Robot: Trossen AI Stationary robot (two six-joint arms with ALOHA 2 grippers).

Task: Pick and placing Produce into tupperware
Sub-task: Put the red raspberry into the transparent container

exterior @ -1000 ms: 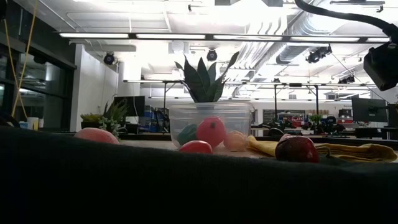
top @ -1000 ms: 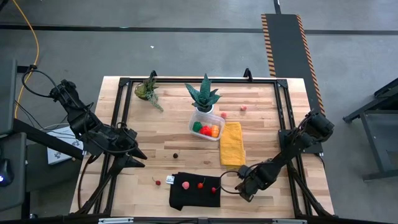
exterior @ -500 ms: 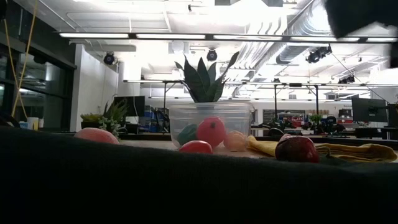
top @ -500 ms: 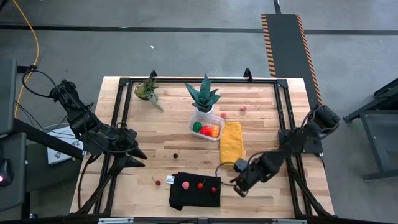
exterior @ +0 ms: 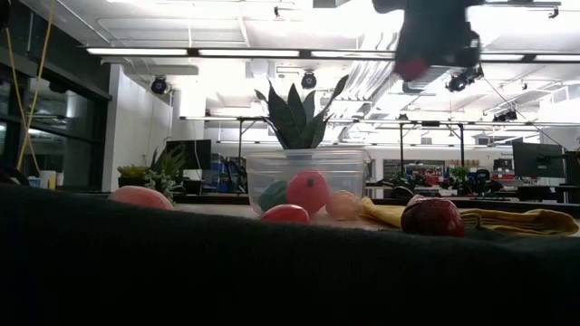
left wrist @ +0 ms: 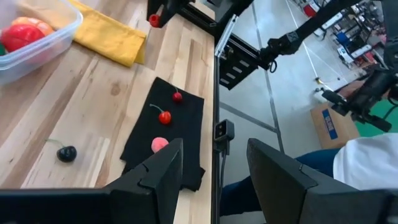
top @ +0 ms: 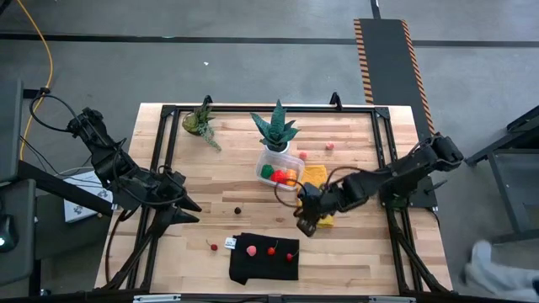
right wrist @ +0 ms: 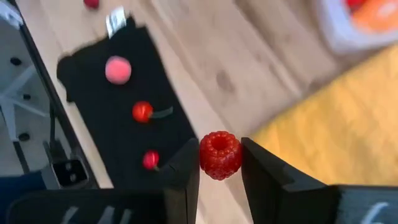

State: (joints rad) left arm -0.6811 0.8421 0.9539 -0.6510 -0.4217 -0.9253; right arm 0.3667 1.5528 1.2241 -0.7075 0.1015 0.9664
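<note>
Tupperware (top: 279,171) top open; plant (top: 276,128) crowds far side; yellow cloth (top: 315,178) beside.

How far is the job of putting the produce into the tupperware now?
Partly done. The tupperware already holds several red, orange and green pieces. In hand: the right claw grips a red raspberry above the yellow cloth, near the box. Left: three pieces on the black cloth and a few loose on the table. The left claw waits.

Wooden table (top: 236,181), clear plastic tupperware (top: 280,173)
</note>
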